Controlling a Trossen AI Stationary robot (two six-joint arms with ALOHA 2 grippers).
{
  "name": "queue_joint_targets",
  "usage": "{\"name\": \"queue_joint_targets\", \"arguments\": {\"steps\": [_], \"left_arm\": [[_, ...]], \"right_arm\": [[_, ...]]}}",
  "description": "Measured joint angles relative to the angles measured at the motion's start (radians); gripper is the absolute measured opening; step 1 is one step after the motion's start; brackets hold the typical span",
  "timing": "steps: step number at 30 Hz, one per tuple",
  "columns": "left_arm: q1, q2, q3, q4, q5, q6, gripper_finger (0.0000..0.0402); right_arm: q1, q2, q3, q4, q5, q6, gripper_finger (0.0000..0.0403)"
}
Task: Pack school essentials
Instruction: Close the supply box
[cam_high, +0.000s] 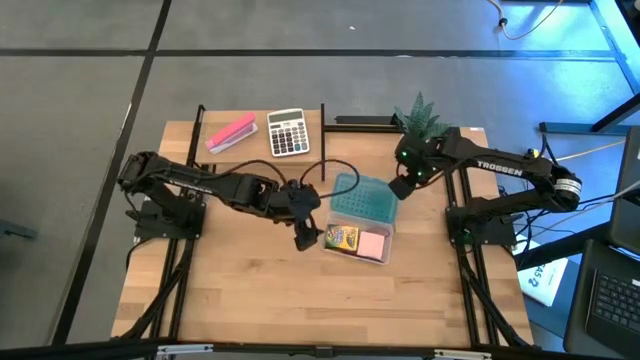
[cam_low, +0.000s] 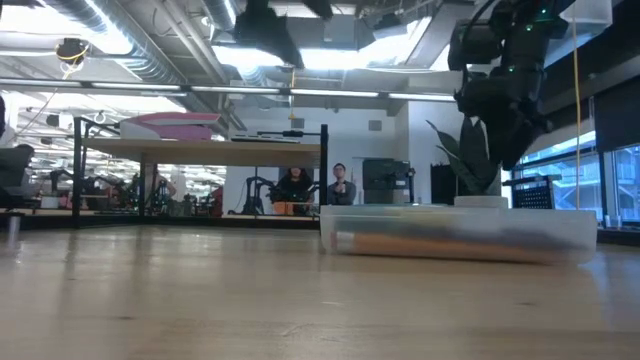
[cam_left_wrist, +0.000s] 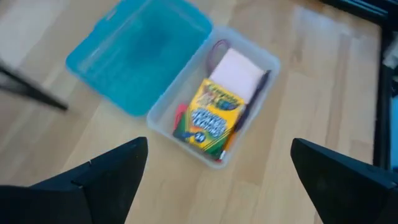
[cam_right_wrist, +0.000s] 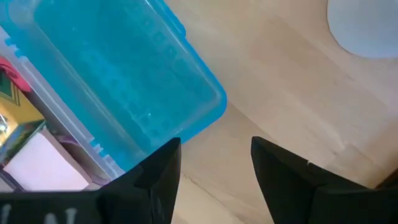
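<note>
Both grippers empty: I've got left gripper (cam_high: 305, 238) spread above clear box (cam_left_wrist: 264, 59), right gripper (cam_right_wrist: 214, 165) parted beside blue lid (cam_high: 358, 198). Risk: nudging lid sideways instead of closing.

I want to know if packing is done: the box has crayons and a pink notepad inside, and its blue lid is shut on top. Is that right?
Not quite. The blue lid is open, flipped back flat on the table beside the box, as the left wrist view shows. The rest is right: the crayons and the pink notepad lie inside.
</note>
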Motion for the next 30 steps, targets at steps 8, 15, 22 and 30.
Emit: {"name": "queue_joint_targets", "arguments": {"steps": [8,15,22,30], "left_arm": [[0.024,0.014,-0.055,0.015,0.028,-0.259,0.0390],[0.024,0.016,-0.199,0.195,0.077,-0.501,0.0390],[0.024,0.016,-0.272,0.311,0.072,-0.524,0.0390],[0.037,0.015,-0.285,0.317,0.064,-0.520,0.0389]], "right_arm": [[0.000,0.000,0.000,0.013,0.005,0.051,0.0196],[0.000,0.000,0.000,0.040,0.009,0.048,0.0196],[0.000,0.000,0.000,0.044,0.009,0.044,0.0196],[0.000,0.000,0.000,0.080,0.012,0.025,0.0196]]}}
